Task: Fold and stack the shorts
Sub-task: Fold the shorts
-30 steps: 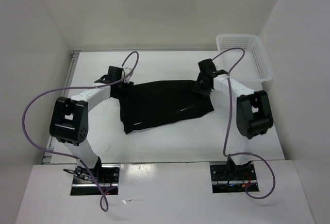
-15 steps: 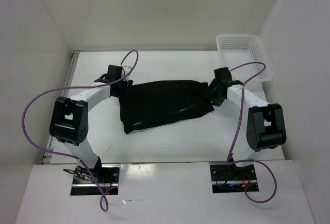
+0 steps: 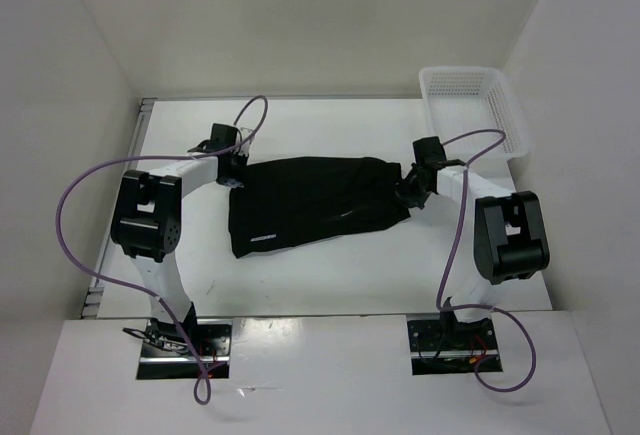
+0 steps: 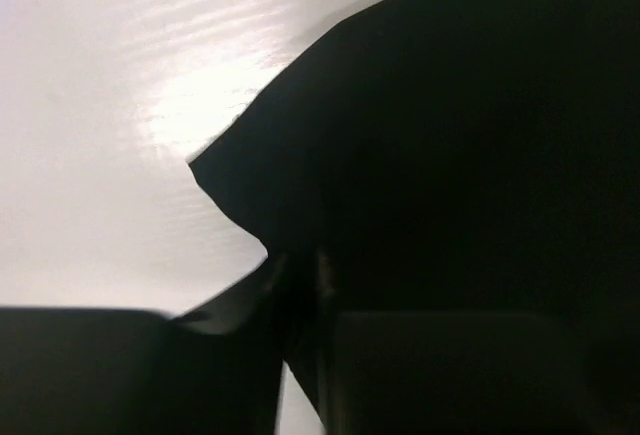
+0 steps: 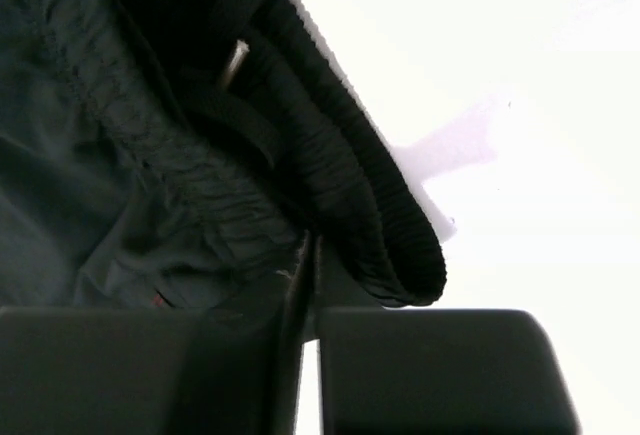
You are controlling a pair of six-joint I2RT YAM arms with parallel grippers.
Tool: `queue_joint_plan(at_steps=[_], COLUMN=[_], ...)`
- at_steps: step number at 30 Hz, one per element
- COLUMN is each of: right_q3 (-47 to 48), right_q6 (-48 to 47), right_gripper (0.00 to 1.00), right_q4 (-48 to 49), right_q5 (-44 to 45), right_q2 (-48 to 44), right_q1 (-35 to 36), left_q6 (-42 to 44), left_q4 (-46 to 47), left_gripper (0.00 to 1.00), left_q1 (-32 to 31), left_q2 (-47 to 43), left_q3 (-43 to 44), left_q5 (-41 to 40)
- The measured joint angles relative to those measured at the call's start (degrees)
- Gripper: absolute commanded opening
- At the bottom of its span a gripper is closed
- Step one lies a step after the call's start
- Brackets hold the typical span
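Note:
The black shorts (image 3: 310,203) lie spread across the middle of the white table (image 3: 320,275), with a small white mark (image 3: 262,238) near their lower left edge. My left gripper (image 3: 236,170) is at their upper left corner. In the left wrist view the left gripper (image 4: 298,277) is shut on a fold of the dark shorts (image 4: 450,155). My right gripper (image 3: 403,193) is at the right end. In the right wrist view the right gripper (image 5: 305,260) pinches the shorts beside the ribbed waistband (image 5: 350,185).
A white mesh basket (image 3: 472,105) stands at the back right corner of the table. White walls close in the table on the left, back and right. Purple cables loop over both arms.
Both grippers have closed on the shorts' ends. The right gripper moved a little toward the front. The left elbow swung inward, and the shorts' lower left part now lies straighter.

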Motion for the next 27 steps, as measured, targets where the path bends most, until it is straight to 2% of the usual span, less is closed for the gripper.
queue_joint_plan(at_steps=[2,13,14,15,16,18,22,27], right_q3=[0.0,-0.6,-1.2,-1.7,-2.4,-4.0,-4.9,-4.7], right_q6=[-0.2,-3.7,-4.0,-4.1,-3.9,-4.0,-4.2,-4.2], right_gripper=[0.0,0.0,0.02,0.27,0.37,0.5,0.52,0.52], right_q4=[-0.2,-3.7,-3.6,-3.7,-3.6,-3.0,-1.8,0.6], right_q5=[-0.9,-3.5,-4.1,-4.9,-6.1,-9.0,-12.9,-14.9], right_q2=[0.0,-8.7,-8.9,-9.0,-8.9,-8.9,-8.9,-8.0], right_q1=[-0.4,-8.2,-8.5,-8.5,-8.4,-8.4,-8.0,-5.0], left_q6=[0.3,0.3,0.3,0.3,0.3,0.3,0.4,0.3], left_q4=[0.4,1.0,1.1,1.1,1.1,1.1,1.0,1.1], left_gripper=[0.12,0.1,0.11,0.13,0.13,0.15,0.22,0.23], left_q1=[-0.1,0.1,0.1,0.1,0.1,0.1,0.1,0.1], left_q2=[0.0,0.3,0.3,0.3,0.3,0.3,0.3,0.3], left_q3=[0.2,0.2,0.2,0.2,0.2,0.2,0.2,0.2], left_q5=[0.0,-1.4,-1.4,-1.4,-1.4,-1.4,-1.4,-1.4])
